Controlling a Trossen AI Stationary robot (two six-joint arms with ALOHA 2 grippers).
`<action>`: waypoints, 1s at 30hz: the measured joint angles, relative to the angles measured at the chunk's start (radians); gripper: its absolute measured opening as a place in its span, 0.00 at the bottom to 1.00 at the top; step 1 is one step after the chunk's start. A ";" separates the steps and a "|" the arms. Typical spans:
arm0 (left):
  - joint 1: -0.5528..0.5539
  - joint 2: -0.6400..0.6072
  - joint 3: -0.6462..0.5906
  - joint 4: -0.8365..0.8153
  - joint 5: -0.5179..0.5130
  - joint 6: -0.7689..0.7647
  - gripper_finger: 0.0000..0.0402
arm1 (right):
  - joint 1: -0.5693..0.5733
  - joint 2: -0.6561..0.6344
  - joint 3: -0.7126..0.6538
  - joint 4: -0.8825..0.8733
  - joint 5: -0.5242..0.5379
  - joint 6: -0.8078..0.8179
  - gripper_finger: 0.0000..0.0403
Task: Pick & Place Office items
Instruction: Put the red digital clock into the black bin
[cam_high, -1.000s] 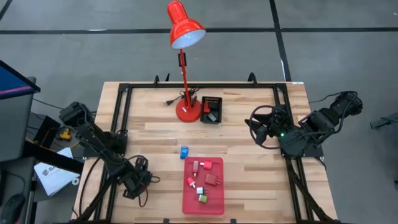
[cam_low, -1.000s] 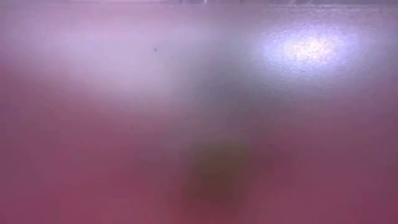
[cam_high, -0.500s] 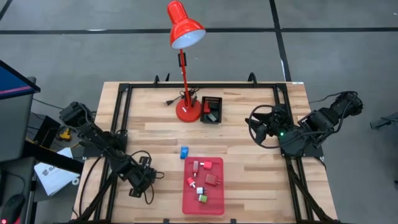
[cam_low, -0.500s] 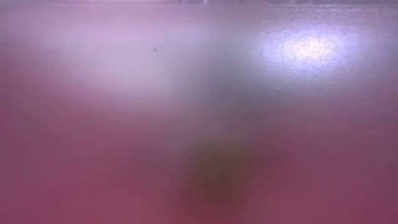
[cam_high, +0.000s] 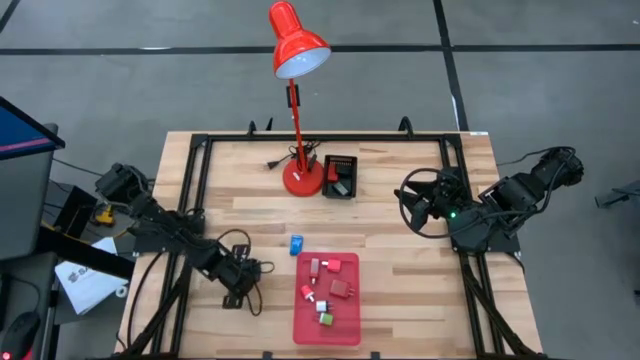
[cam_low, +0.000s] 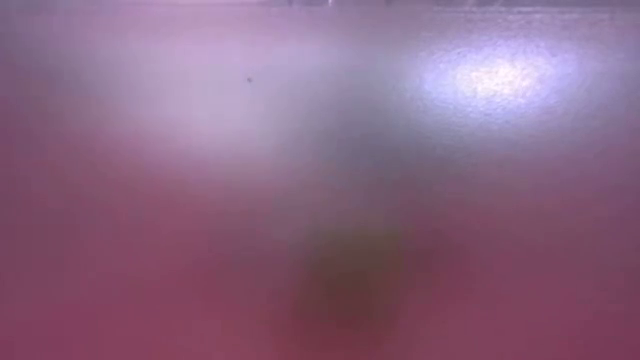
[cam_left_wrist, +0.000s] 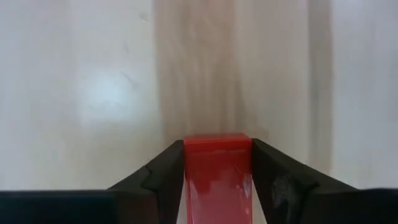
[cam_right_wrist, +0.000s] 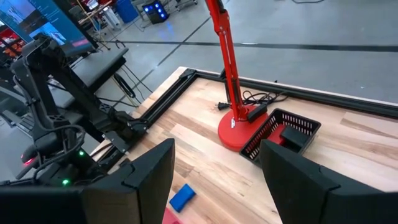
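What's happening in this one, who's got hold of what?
The left gripper is shut on a red block and sits over the bare wood to the left of the red tray, which already holds several small pieces. A blue piece lies on the table just off the tray's upper left corner. The right gripper waits, open and empty, at the table's right side. The low view shows nothing usable.

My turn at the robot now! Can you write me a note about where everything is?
Left gripper: shut on a red block, over the table left of the red tray.
Right gripper: open, empty, waiting at the table's right side.
On the tray: about six small pieces, mostly red, one white, one green.
Blue block lies on the wood just beyond the tray.
Black basket by the lamp holds a few items.
Left: place the held block, then the blue one.
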 joint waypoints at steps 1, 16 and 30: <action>0.018 0.000 0.000 0.007 -0.001 0.001 0.40 | 0.000 0.000 0.000 0.000 0.000 0.004 0.57; 0.430 0.000 0.070 0.201 -0.150 0.259 0.43 | 0.001 0.000 0.000 0.000 -0.013 0.008 0.57; 0.822 0.000 0.179 0.634 -0.159 0.337 0.40 | 0.002 0.000 0.000 -0.046 -0.016 -0.002 0.57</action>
